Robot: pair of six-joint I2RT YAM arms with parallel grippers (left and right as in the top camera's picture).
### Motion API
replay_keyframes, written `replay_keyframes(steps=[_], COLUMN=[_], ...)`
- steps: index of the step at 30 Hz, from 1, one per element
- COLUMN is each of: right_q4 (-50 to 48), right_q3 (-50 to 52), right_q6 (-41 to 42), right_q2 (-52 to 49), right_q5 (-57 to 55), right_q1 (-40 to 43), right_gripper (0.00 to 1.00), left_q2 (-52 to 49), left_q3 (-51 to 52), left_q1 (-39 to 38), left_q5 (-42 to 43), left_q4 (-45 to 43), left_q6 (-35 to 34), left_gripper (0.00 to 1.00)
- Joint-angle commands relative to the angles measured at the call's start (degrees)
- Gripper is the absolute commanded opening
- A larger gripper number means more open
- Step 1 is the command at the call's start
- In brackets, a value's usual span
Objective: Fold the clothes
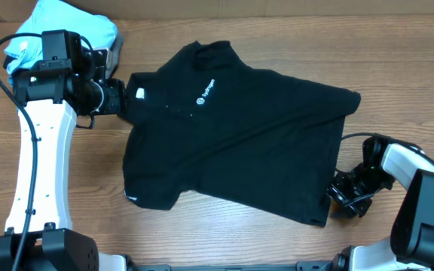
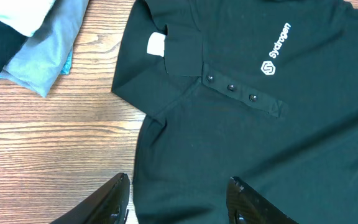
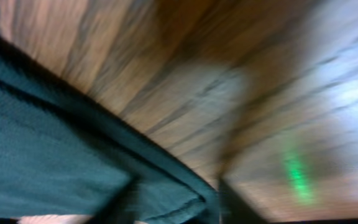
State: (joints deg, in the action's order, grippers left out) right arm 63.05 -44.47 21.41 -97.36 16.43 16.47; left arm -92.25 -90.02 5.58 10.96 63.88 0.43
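The black short-sleeved collared shirt (image 1: 239,143) lies spread face up across the middle of the table. Its white chest logo (image 1: 206,92) and white neck tag (image 1: 140,94) both show. My left gripper (image 1: 117,98) is open at the shirt's collar end. In the left wrist view its fingers (image 2: 179,190) straddle the shirt's edge (image 2: 241,143) well above the cloth. My right gripper (image 1: 346,194) is low at the shirt's near right hem corner. In the blurred right wrist view its fingers (image 3: 174,202) are apart with the hem corner (image 3: 166,193) between them.
A folded light-blue garment (image 1: 66,26) lies at the far left corner behind the left arm. It also shows in the left wrist view (image 2: 45,53), underneath other folded cloth. Bare wooden table (image 1: 398,60) surrounds the shirt.
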Motion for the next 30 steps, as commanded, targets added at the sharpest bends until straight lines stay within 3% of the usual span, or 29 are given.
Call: replay_keyframes(steps=[1, 3, 10, 24, 25, 28, 30], right_q4=[-3.5, -2.5, 7.3, 13.6, 13.2, 12.0, 11.1], right_q3=[0.8, -1.1, -13.1, -16.4, -16.4, -16.4, -16.4], right_q6=[-1.6, -2.1, 2.7, 5.1, 5.3, 5.7, 5.7], right_q2=[0.2, 1.1, 3.6, 3.9, 3.9, 3.9, 3.9], right_q5=[1.3, -0.2, -16.2, -15.6, -14.6, -13.4, -13.4], right_q1=[0.0, 0.5, 5.9, 10.0, 10.0, 10.0, 10.0], right_gripper=[0.12, 0.04, 0.04, 0.04, 0.09, 0.5, 0.55], left_q2=[0.8, 0.8, 0.8, 0.8, 0.7, 0.7, 0.7], left_q3=[-0.6, -0.6, -0.6, -0.5, -0.4, 1.0, 2.9], left_q1=[-0.4, -0.4, -0.4, -0.4, -0.4, -0.5, -0.5], left_q5=[0.5, 0.5, 0.5, -1.0, -0.9, -0.8, -0.8], left_q4=[0.0, 0.0, 0.2, 3.6, 4.7, 7.1, 8.2], left_q6=[1.4, 1.4, 1.4, 1.3, 1.2, -0.9, -2.8], left_gripper=[0.54, 0.55, 0.55, 0.58, 0.57, 0.56, 0.56])
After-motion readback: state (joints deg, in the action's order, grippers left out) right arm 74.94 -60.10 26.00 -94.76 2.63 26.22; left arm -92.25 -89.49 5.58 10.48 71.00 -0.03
